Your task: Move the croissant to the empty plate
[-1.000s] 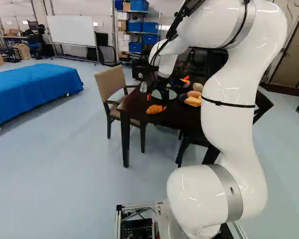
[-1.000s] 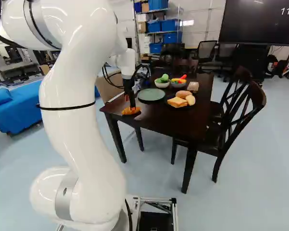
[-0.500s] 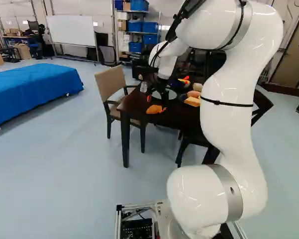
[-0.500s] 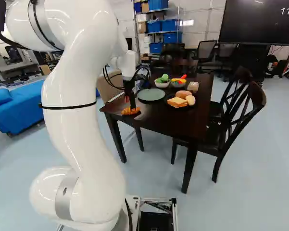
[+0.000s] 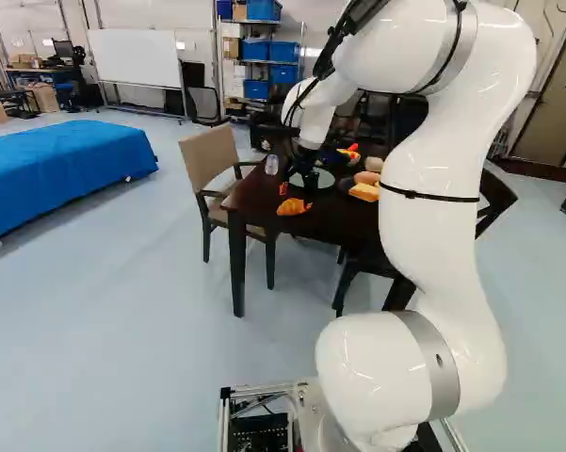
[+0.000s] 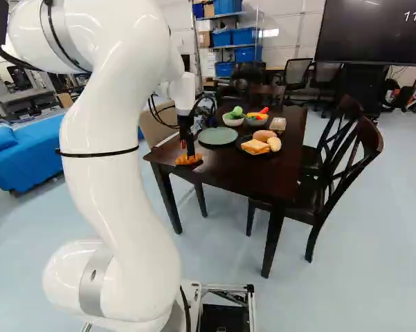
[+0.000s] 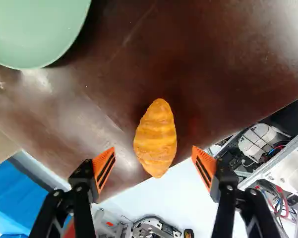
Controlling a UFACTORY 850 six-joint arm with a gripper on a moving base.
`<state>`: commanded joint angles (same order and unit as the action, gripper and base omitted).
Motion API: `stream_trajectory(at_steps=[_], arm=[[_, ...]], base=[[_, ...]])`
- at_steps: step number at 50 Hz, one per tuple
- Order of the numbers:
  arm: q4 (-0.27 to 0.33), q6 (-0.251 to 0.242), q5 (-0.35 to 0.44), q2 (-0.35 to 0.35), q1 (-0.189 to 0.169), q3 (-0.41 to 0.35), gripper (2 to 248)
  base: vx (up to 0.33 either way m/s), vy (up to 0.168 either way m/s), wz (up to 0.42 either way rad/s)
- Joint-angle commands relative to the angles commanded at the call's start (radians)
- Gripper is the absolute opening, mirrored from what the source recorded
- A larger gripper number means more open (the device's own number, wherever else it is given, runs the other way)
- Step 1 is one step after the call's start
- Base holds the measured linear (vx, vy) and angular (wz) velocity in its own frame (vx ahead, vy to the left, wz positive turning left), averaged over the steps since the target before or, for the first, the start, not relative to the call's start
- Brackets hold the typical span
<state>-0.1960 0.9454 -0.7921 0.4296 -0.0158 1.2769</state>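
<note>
The gripper (image 6: 188, 147) is over the near left corner of the table in the right base view, right above the orange croissant (image 6: 188, 160). In the wrist view the gripper (image 7: 153, 166) stands open, an orange pad on either side of the croissant (image 7: 156, 139), with a gap on both sides. The croissant lies on the dark table (image 7: 198, 64) near its edge. A green plate (image 7: 34, 29), bare where it shows, is ahead of the gripper and off to one side; the right base view shows this plate (image 6: 218, 135) whole and empty.
A dark plate (image 6: 248, 149) with bread pieces stands beside the green plate. Behind are two bowls (image 6: 233, 119) of toy vegetables. A clear cup (image 5: 271, 164) stands near the table's left side. Chairs surround the table, one tan-backed (image 5: 210, 158).
The gripper's fingers have drawn somewhat nearer each other around the croissant, and the gripper has come down slightly. The croissant, the plates and the base have not moved.
</note>
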Motion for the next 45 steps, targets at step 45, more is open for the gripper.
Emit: stream_trajectory(at_steps=[45], arm=[[0.000,0.000,0.000,0.000,0.000,0.000,115]], base=[[0.000,0.000,0.000]])
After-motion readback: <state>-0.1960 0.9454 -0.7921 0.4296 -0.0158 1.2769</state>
